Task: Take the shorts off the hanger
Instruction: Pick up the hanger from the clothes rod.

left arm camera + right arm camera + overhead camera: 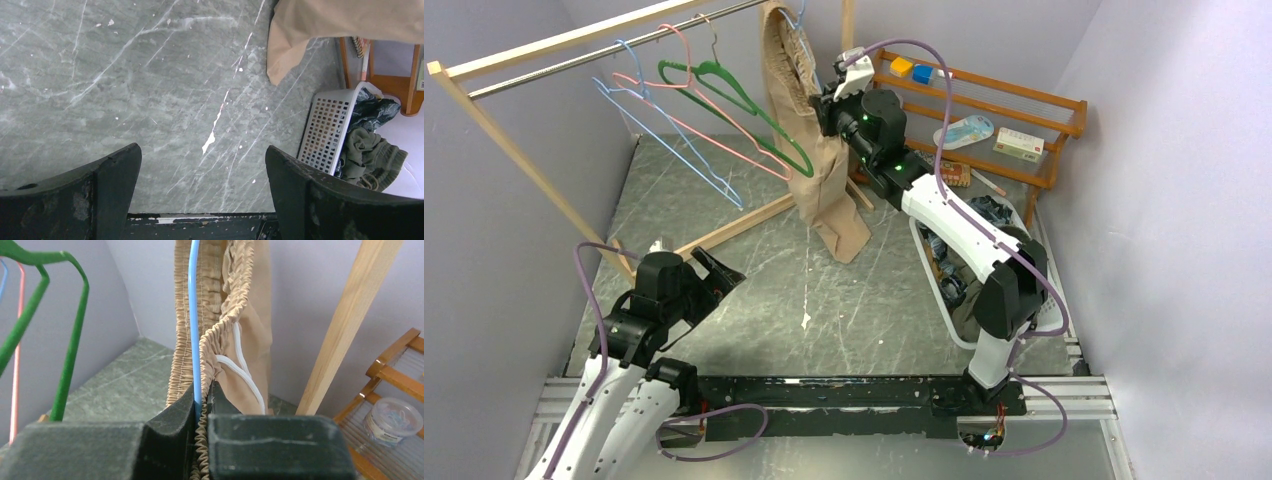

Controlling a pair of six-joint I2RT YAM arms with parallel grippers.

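Note:
The tan-brown shorts (pixel 819 170) hang from a blue hanger (pixel 194 315) on the rail, legs reaching down to the table. My right gripper (pixel 826 100) is up at their waistband. In the right wrist view it (pixel 202 400) is shut on the gathered elastic waistband (pixel 220 335), with the blue hanger wire also between the jaws; a white drawstring (pixel 245 375) hangs beside it. My left gripper (pixel 716 275) is open and empty, low over the bare table (pixel 202 150). Dark navy shorts (pixel 372 107) and olive green shorts (pixel 370 150) lie in the basket. I cannot pick out a light beige pair.
A white laundry basket (pixel 936 283) stands right of centre, under the right arm. Empty green (pixel 744 110), pink (pixel 694 110) and blue (pixel 654 130) hangers hang on the wooden rack's rail (pixel 574 55). A wooden shelf (pixel 1014 110) with small items stands at the back right.

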